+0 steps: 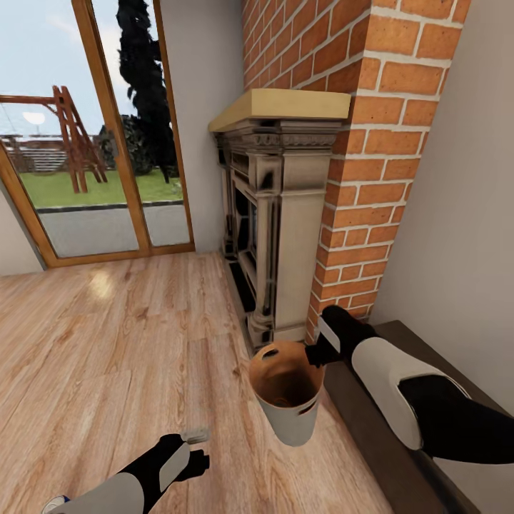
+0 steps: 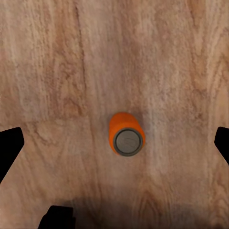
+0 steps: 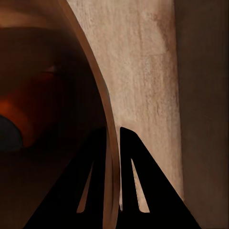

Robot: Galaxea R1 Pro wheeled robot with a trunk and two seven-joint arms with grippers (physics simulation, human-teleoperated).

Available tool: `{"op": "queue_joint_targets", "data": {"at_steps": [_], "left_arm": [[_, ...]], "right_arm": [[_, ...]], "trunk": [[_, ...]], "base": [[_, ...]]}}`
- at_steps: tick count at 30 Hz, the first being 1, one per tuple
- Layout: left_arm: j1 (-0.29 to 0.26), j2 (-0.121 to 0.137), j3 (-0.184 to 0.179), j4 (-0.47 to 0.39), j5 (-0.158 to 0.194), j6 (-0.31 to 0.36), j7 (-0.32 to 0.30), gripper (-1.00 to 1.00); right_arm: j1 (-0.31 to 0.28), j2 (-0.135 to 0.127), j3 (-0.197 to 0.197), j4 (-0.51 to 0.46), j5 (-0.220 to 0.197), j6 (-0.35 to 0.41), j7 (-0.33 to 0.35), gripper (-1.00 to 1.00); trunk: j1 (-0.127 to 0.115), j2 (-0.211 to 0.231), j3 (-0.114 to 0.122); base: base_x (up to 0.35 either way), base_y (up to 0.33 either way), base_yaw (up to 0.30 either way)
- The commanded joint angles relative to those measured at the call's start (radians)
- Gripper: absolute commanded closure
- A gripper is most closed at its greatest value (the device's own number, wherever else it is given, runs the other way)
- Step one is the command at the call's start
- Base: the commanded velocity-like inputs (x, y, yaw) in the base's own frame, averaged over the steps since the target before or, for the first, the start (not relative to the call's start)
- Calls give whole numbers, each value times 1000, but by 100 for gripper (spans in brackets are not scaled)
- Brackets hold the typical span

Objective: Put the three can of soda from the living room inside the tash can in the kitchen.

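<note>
Picking up a can (image 2: pixel 127 138) off the floor (image 2: pixel 57 62); left jaws wide apart above it. Right jaws pinched on the bin (image 1: pixel 289 407) rim, bin held up. Next: lower, close.

Two orange cans (image 2: pixel 126 135); one bin (image 1: pixel 289 417)

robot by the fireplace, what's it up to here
The right end effector is shut on the rim of the tash can, holding it above the wood floor beside the brick fireplace. The right wrist view shows something orange inside the bin. The left end effector is open above an orange soda can that appears to stand upright on the floor, not yet gripped.
</note>
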Motion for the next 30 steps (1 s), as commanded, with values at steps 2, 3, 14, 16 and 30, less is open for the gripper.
{"op": "queue_joint_targets", "data": {"at_steps": [2, 3, 14, 16, 30], "left_arm": [[0, 0, -3, 0, 0, 2, -1, -100], [0, 0, -4, 0, 0, 3, -1, -100], [0, 0, -6, 0, -1, 3, -3, -100], [0, 0, -7, 0, -1, 2, -4, -100], [0, -1, -8, -1, -1, 0, -5, -100]], "right_arm": [[-2, 1, -12, 0, -35, 0, 6, 100], [-3, 1, -12, 0, -35, 0, 6, 100], [3, -3, -15, -6, -34, 0, 7, 100], [6, -6, -15, -2, -33, 0, 8, 100], [75, -5, -13, 1, -34, -22, 8, 100]], "trunk": [[0, 0, 0], [0, 0, 0], [0, 0, 0], [0, 0, 0], [0, 0, 0]], "base": [[0, 0, 0], [0, 0, 0], [0, 0, 0], [0, 0, 0], [0, 0, 0]]}}
